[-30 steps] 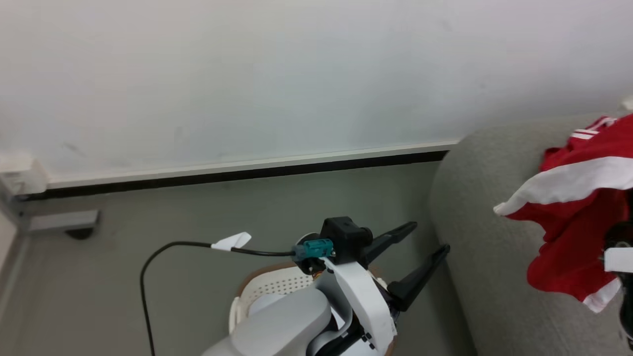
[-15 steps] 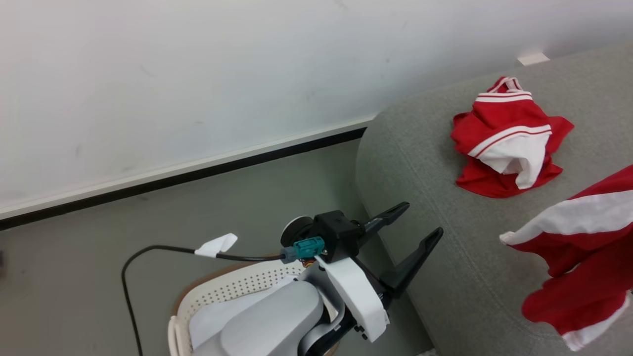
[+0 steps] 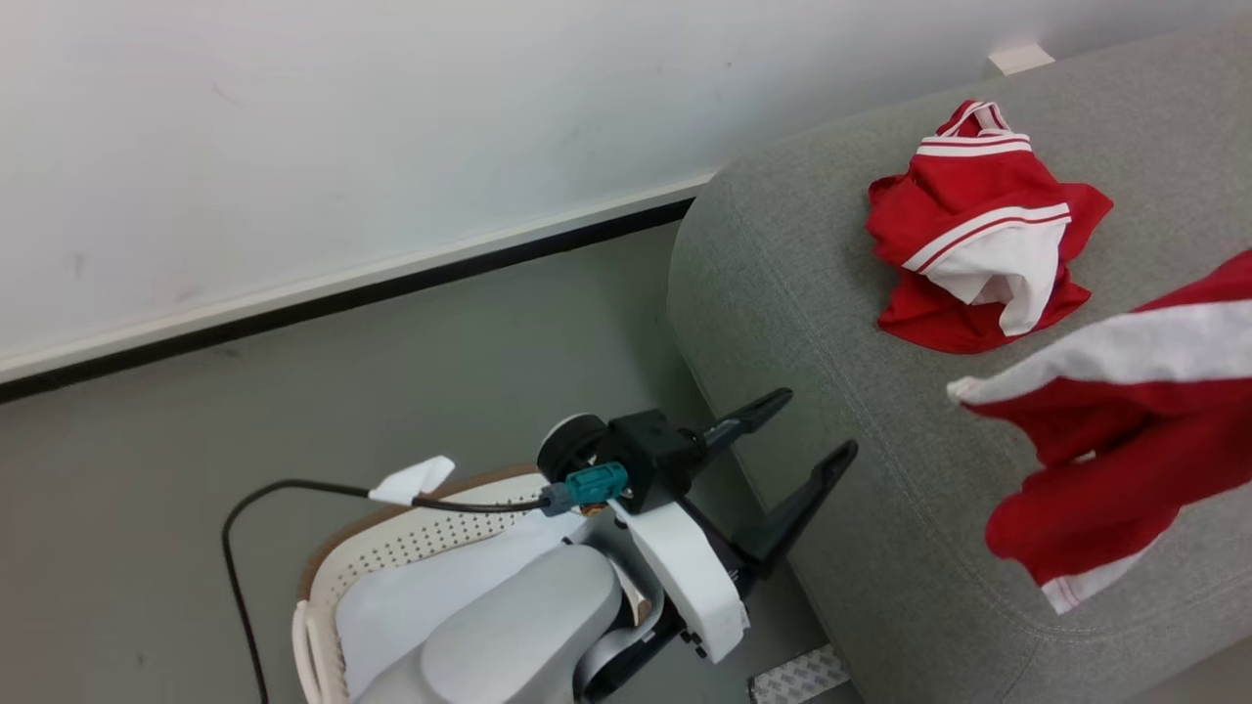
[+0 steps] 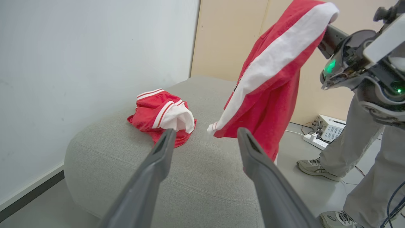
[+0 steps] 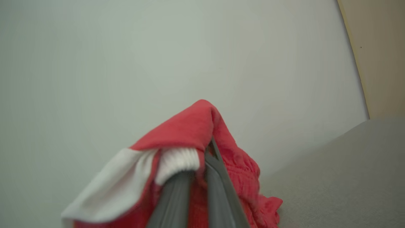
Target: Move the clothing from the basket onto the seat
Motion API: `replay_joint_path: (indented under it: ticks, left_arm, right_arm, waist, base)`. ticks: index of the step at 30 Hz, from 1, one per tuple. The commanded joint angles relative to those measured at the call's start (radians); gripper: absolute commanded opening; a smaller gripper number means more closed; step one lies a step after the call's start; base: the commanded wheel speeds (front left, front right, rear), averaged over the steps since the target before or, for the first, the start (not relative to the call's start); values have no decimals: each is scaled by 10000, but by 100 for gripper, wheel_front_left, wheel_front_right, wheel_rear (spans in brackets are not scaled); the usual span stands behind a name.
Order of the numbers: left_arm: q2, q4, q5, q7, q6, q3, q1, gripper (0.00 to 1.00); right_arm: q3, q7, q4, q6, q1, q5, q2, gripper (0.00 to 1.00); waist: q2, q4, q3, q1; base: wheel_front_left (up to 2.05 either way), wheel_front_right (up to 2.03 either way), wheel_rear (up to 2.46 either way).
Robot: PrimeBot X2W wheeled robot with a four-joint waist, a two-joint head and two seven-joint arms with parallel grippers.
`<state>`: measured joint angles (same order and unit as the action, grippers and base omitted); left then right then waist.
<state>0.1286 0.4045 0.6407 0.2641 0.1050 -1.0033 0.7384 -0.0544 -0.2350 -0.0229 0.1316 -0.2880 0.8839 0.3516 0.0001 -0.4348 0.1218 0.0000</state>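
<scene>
Camera swung; right pincer clamps clothing, left pincer spread.

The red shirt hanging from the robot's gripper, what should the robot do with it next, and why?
Probably lower the right gripper a little toward the seat and then let go. It is shut on the hanging garment, which seems to dangle above bare grey cushion, apart from the other garment lying there.
</scene>
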Motion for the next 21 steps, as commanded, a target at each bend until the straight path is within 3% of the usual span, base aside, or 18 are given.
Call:
replay_joint_path:
  ticks: [1, 10, 21]
  left_arm:
    - [98, -31, -87, 2, 18, 78, 125, 100]
    - [713, -339, -307, -82, 21, 184, 590, 100]
    - [1735, -1198, -485, -566, -184, 422, 1005, 100]
  right_arm:
    - [-87, 41, -165, -19, -313, 116, 206, 0]
    - [-487, 207, -2708, -19, -2489, 365, 1270, 0]
    - [-642, 6, -6194, -19, -4900, -1164, 2437, 0]
  waist:
    - [-1, 103, 311, 0]
    - [-1, 670, 1960, 0]
    - [-1, 1530, 3645, 0]
  base:
    - [0, 0, 0]
    - [0, 0, 0]
    - [0, 0, 0]
